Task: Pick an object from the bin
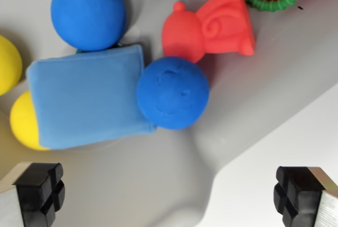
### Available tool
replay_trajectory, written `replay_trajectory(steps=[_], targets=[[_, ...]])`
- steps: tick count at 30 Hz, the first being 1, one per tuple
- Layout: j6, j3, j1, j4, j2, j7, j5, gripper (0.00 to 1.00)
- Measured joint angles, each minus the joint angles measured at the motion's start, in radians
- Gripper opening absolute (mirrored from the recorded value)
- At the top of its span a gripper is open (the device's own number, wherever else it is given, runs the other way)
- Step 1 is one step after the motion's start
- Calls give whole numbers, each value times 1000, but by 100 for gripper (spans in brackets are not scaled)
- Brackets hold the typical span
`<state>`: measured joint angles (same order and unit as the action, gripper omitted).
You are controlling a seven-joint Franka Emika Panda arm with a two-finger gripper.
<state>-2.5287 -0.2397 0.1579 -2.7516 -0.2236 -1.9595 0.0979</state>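
At frame bottom, gripper (171, 198) spread wide, holding nothing. Above, inside grey bin (158, 185): 2 blue balls (172, 93) (88, 12), blue cloth (87, 97), red figure (211, 26), 2 yellow balls (22, 121) far left.

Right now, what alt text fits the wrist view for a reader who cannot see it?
The open gripper hangs above a grey bin, black fingers at the bottom corners. Below lie a blue cloth, two blue balls, two yellow balls, a red figure and a green ring.
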Motion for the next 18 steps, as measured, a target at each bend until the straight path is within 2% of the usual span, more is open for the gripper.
replay_trajectory(steps=[6,12,18], targets=[[-80,0,-3,-9,79,-13,-16,100],[-161,0,-5,-16,151,-35,-47,100],[-231,2,-9,-16,223,-63,-85,100]])
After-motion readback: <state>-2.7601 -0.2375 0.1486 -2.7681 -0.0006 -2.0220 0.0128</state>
